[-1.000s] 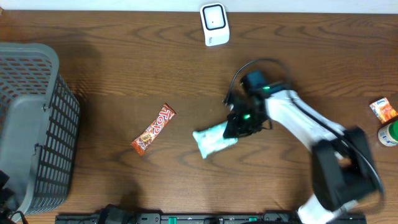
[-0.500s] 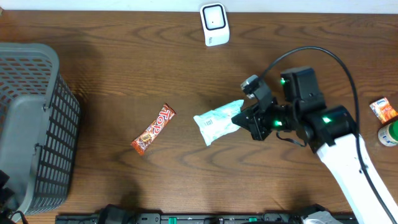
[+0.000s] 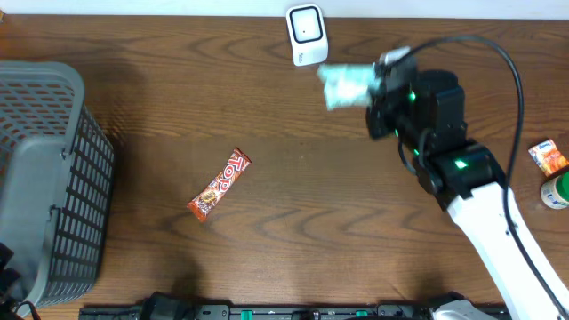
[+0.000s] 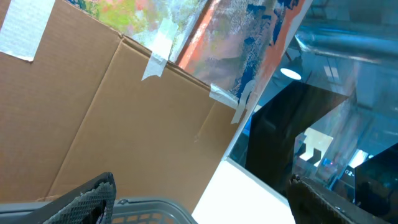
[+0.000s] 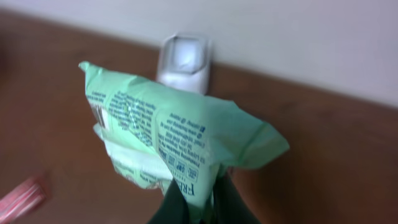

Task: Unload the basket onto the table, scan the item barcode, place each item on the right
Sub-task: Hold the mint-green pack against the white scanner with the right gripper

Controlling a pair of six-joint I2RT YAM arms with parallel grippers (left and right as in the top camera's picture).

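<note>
The item is a pale green packet (image 3: 345,84) with dark small print. My right gripper (image 3: 384,89) is shut on its lower edge and holds it in the air just right of the white scanner (image 3: 306,34) at the table's back edge. In the right wrist view the packet (image 5: 180,130) fills the middle above my right gripper (image 5: 199,200), with the scanner (image 5: 183,59) straight behind it. I cannot make out the barcode. My left gripper (image 4: 202,208) shows only in its own wrist view, open and empty, pointing away from the table.
A grey mesh basket (image 3: 44,178) stands at the left edge; its rim (image 4: 143,204) shows under the left fingers. An orange candy bar (image 3: 220,184) lies mid-left. A small orange packet (image 3: 548,156) and a green-and-white container (image 3: 557,189) sit at the right edge.
My right gripper has lifted the green packet off the middle of the table and carried it back and slightly right, up beside the scanner. The left gripper has not moved.
</note>
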